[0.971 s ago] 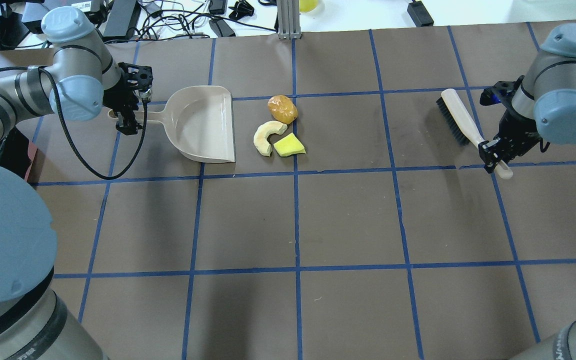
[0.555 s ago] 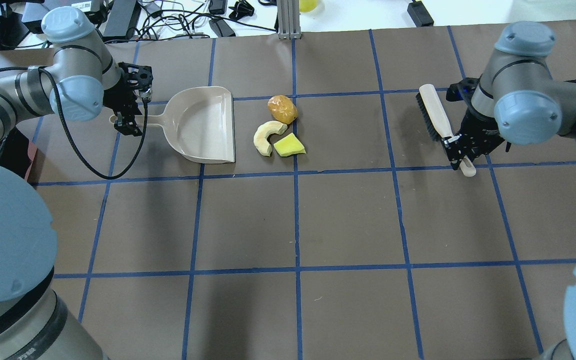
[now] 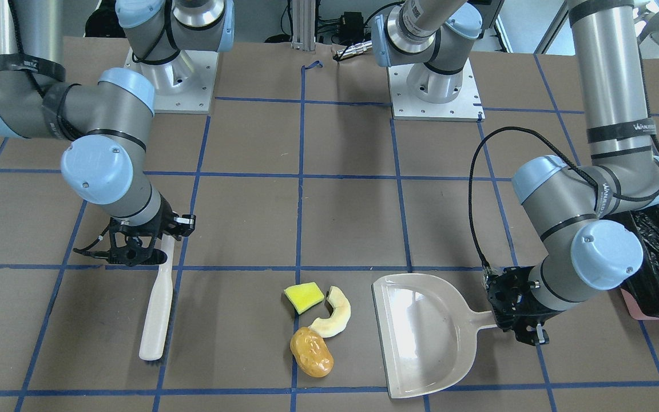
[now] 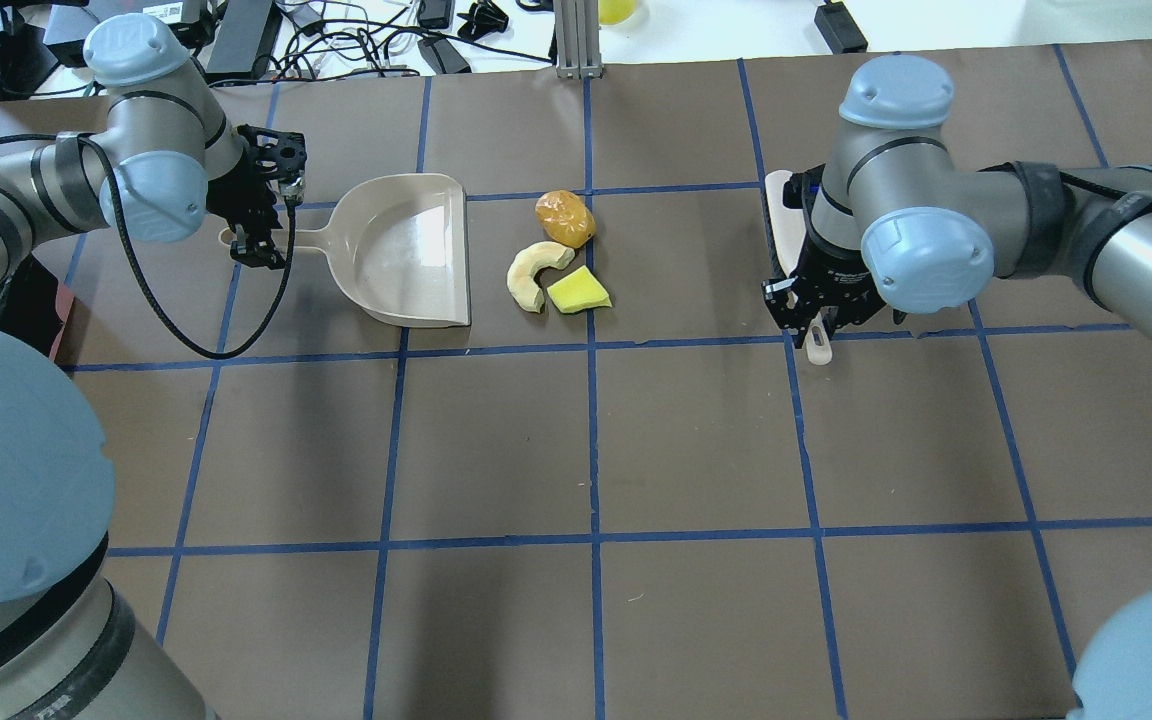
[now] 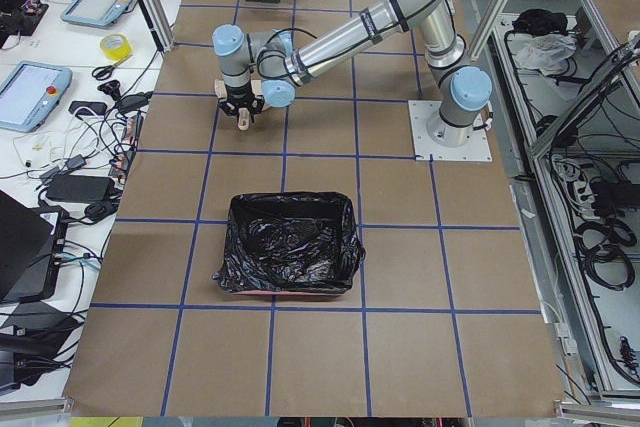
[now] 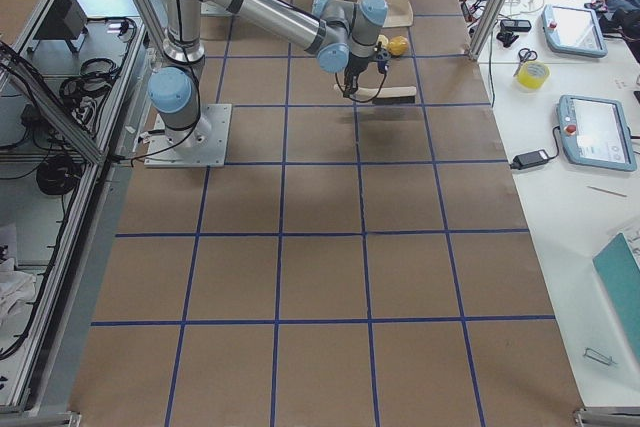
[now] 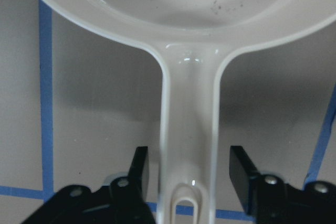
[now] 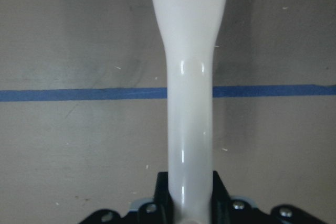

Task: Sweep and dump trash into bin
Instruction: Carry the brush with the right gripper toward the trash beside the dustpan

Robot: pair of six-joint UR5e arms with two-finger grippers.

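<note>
Bright, even overhead light; soft shadows on the table (image 4: pixel 696 450) — glare on the dustpan (image 3: pixel 421 332).

We see bare worktop (image 4: pixel 696 270) between brush (image 4: pixel 782 215) and trash pieces (image 4: pixel 578 291); dustpan (image 4: pixel 406 250) stands just beside them on the other side

Left arm (image 3: pixel 610 103): silver-grey tubes with pale blue caps on the joints. Small dark screws sit at the cap rims. Black bands ring the tubes; one carries white lettering, too small to read whole. A thin black cable (image 3: pixel 474 189) loops from forearm to wrist.

Right arm (image 3: pixel 78 109): same grey tubes, blue caps and black bands.

Bases (image 3: pixel 435 94): square pale metal plates by the worktop's robot-side edge, with screws along their edges.

Left gripper (image 7: pixel 189 169): black body, two flat black fingers (image 7: pixel 240 169), silver screw heads.

Right gripper (image 8: pixel 190 190): black body, silver screw heads likewise.
</note>
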